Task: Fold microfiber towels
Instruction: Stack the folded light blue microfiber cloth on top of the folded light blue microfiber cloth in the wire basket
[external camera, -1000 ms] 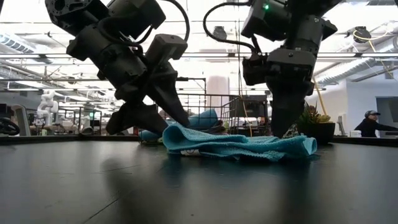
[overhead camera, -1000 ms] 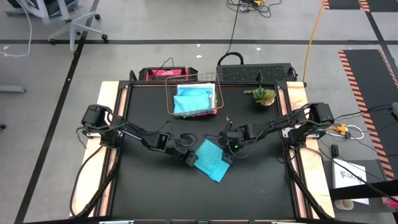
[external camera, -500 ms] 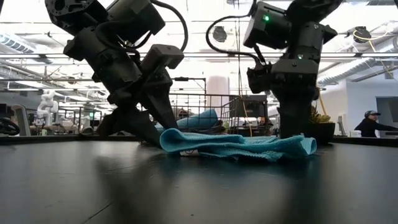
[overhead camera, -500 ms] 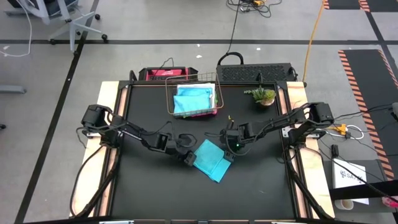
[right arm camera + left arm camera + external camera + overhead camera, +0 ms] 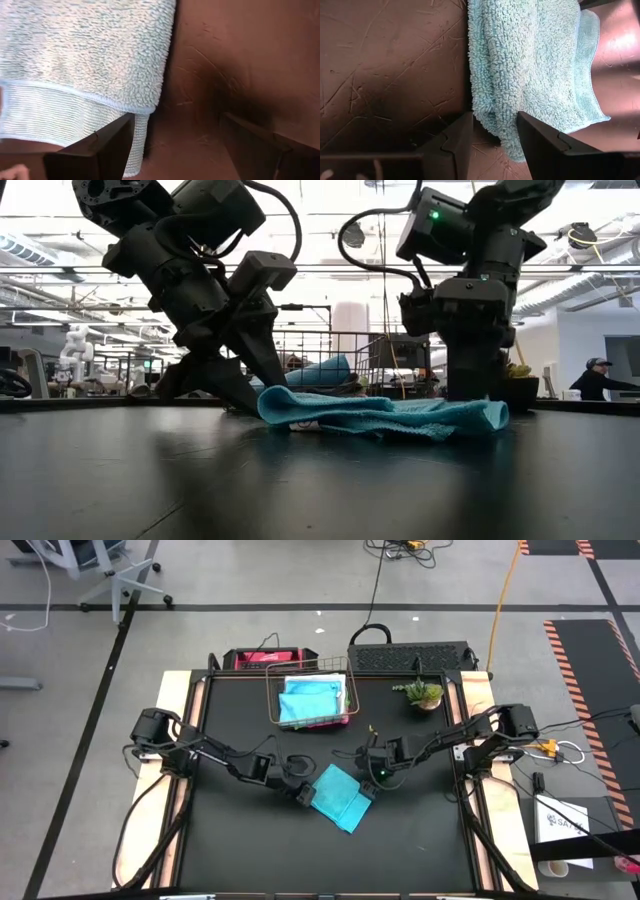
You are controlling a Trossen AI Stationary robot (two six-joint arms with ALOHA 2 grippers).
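Turquoise terry cloth, folded over on itself, is seen near the middle of the black table point(image 5: 240, 840): this turquoise towel point(image 5: 340, 797) lies flat between the two arms, with a ribbed hem exposed along one edge.

At its left end the left gripper point(image 5: 303, 794) is held low, just at the towel's edge. In the left wrist view its fingers point(image 5: 455, 142) are seen parted, with a bulge of the folded edge lying in the gap between them; whether the cloth is actually pinched cannot be told, and no lift is shown in the low view.

At the towel's right end the right gripper point(image 5: 372, 778) is poised upright, its jaws spread wide. One of its fingers is placed over the hem, the other over bare table; nothing is held.

Farther back, more folded cloths are stacked in the copper wire basket point(image 5: 345, 692), and a small potted plant point(image 5: 424, 694) stands to its right.

The towel is judged light, soft and limp, so it will sag and drag rather than keep a shape. A corner or the stitched hem is judged the best place to be taken, pinched through all layers.
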